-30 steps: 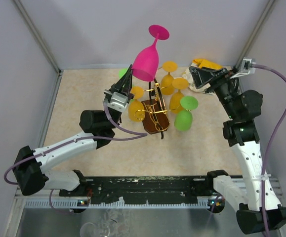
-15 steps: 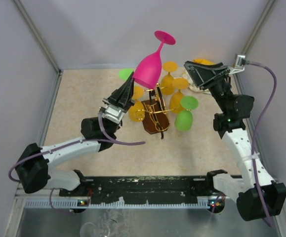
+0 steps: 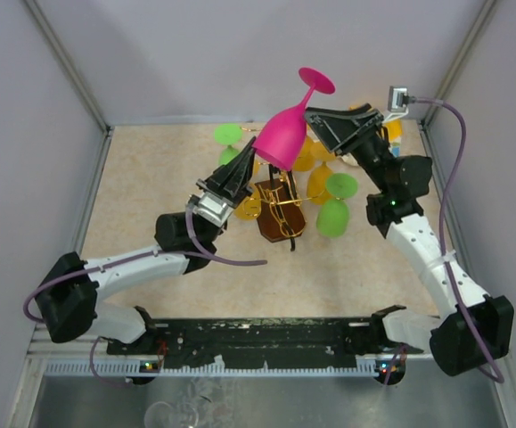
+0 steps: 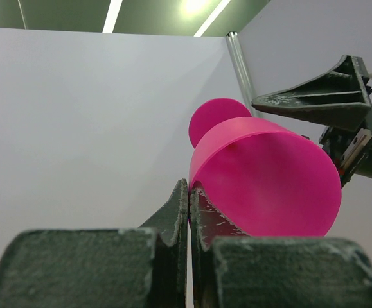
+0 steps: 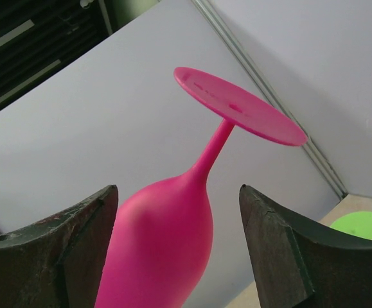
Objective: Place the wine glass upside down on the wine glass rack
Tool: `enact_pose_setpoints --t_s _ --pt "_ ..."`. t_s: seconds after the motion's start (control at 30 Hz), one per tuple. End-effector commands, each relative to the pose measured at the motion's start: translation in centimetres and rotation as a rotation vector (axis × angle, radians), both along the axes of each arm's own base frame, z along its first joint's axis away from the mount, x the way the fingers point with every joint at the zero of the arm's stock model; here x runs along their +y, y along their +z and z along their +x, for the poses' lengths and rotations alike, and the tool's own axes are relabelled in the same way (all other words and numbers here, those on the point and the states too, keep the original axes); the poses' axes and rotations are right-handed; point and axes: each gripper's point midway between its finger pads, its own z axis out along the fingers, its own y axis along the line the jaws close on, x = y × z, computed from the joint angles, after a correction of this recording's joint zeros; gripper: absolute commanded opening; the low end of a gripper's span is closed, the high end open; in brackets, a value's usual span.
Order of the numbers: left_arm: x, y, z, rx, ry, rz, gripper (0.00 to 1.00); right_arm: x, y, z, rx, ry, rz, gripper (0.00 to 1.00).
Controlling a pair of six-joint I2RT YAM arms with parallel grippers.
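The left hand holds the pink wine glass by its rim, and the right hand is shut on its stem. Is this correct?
No, the right hand is open, clear of the pink wine glass on both sides, as the right wrist view shows. The left hand does hold the rim.

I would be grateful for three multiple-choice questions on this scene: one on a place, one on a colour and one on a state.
1. Where is the wine glass that the left hand grips?
A in the air over the wine glass rack; B hung on it; C lying under it.
2. Its colour?
A green; B pink; C yellow.
3. The right hand is:
A open; B shut on the stem; C shut on the foot.

Answers: A, it is held by its rim, foot up; B, bowl and foot are pink; A, its jaws stand apart beside the bowl.
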Motion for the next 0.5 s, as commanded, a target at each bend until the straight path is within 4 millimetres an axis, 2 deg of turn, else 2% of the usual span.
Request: enact_pose_setpoints --t_s 0.0,0.1,0.2,0.47 --pt "-0.08 1.04 -1.26 -0.04 -0.045 -0.043 0.0 -0.47 3.44 -1.13 -0.128 -0.03 0.036 0.75" --pt "-0.17 0.92 -1.31 -0.037 -0.048 -0.046 0.0 -0.35 3.59 -1.03 -0.138 -0.029 0.039 0.7" --pt "-0.15 0.84 -1.22 -0.034 -0.044 -0.047 0.0 -0.09 3.54 -0.97 -0.141 -0.018 0.038 0.61" --pt "-0.37 0.76 -1.53 -0.041 -0.062 -0.036 0.0 0.48 3.53 -0.77 -0.154 0.007 0.023 0.23"
